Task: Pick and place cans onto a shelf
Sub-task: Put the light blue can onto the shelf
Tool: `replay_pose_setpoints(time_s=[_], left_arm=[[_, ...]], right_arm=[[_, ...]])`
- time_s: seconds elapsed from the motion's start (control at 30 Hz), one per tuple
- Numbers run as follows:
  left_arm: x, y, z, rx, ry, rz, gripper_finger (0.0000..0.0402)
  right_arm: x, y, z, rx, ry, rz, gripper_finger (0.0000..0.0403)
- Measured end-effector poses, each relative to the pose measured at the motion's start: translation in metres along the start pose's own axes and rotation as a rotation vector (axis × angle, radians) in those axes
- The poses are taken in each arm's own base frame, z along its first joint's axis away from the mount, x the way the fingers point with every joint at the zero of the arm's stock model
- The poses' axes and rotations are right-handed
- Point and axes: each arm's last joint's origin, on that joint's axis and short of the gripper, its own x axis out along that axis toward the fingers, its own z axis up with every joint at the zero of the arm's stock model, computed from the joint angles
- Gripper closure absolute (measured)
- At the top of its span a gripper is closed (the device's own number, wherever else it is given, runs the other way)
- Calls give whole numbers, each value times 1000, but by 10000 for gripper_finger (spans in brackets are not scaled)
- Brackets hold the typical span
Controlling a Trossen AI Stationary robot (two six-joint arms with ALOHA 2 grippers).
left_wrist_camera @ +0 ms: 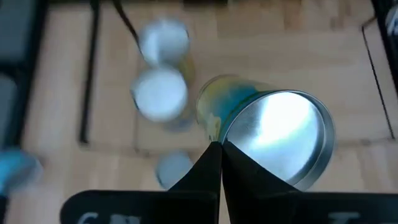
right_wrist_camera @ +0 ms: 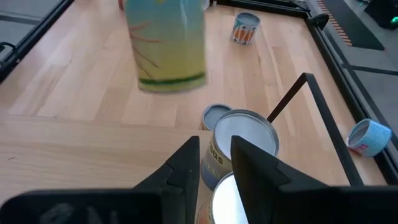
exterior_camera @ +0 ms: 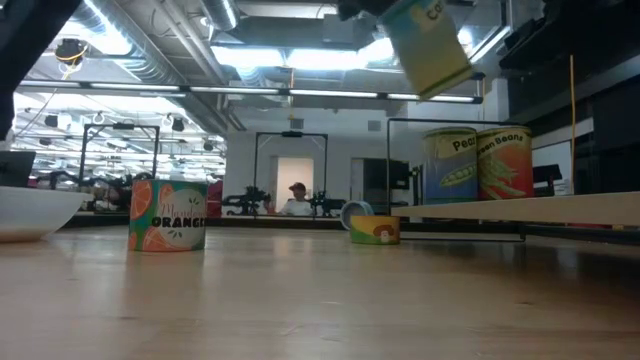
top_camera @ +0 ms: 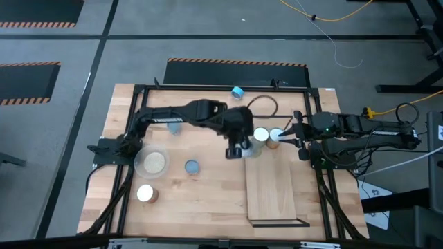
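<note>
Can gripped by left tool above shelf.

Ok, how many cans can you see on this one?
8 cans: one in the left arm's jaws, two standing on the shelf, one on the table just off the shelf's left edge, one on its side by the far edge, one under that arm, one beside the dish, one at the near-left corner.
</note>
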Motion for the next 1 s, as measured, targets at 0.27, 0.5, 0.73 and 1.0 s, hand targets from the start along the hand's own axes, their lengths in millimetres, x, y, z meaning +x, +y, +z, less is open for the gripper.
replay_pose_setpoints(time_s=[0.27,0.5,0.73,1.0], left_arm=[[0,8,7,135,-76,10,401],[0,0,7,174,-70,2,401],[21,-15,5,201,-33,-20,401],[58,-24,-6,213,73,-37,402]], right_arm=[[0,0,0,31,0,-1,306],[0,0,0,36,0,0,306],[0,1,0,92,-2,24,306],[7,2,1,115,18,72,306]])
